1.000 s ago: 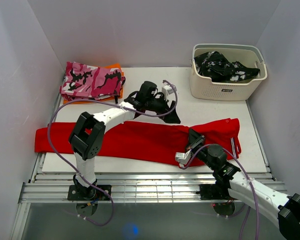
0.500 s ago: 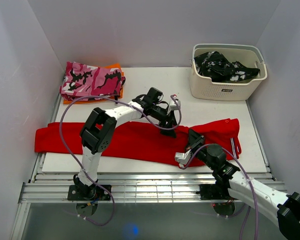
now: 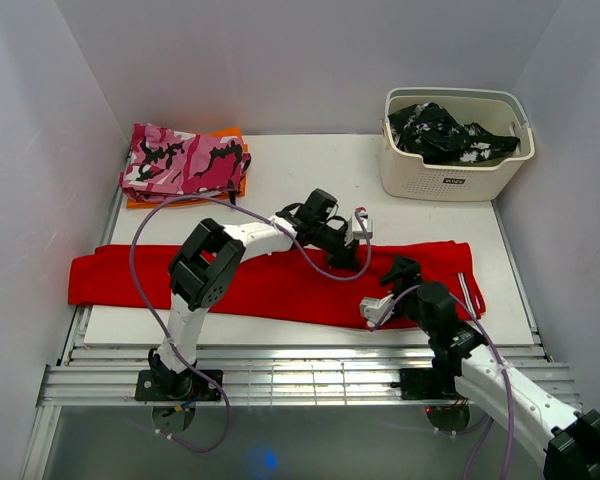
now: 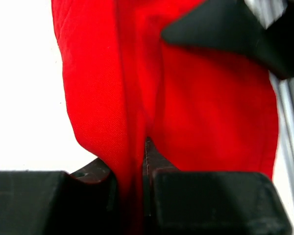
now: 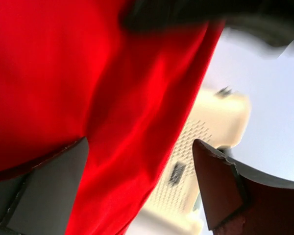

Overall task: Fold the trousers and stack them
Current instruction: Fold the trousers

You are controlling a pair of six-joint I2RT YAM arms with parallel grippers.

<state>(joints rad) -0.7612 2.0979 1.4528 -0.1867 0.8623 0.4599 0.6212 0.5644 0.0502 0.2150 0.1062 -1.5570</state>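
Observation:
The red trousers [image 3: 270, 285] lie stretched left to right across the white board. My left gripper [image 3: 355, 255] is at their far edge, right of the middle. In the left wrist view its jaws [image 4: 137, 159] are shut on a raised fold of the trousers [image 4: 210, 107]. My right gripper [image 3: 400, 272] hovers over the right part of the trousers, nearer the far edge. In the right wrist view it [image 5: 139, 147] stands open, with the red cloth [image 5: 63, 73] spread behind its fingers and nothing pinched.
A cream basket [image 3: 455, 175] with a black-and-white garment [image 3: 445, 132] stands at the back right; it also shows as the basket [image 5: 220, 122] beyond the right fingers. A pink camouflage garment [image 3: 185, 160] lies folded at the back left. Metal slats [image 3: 280, 375] run along the near edge.
My left gripper has moved down onto the far edge of the trousers and closed on a fold. My right gripper has opened, let go of the cloth and come down slightly.

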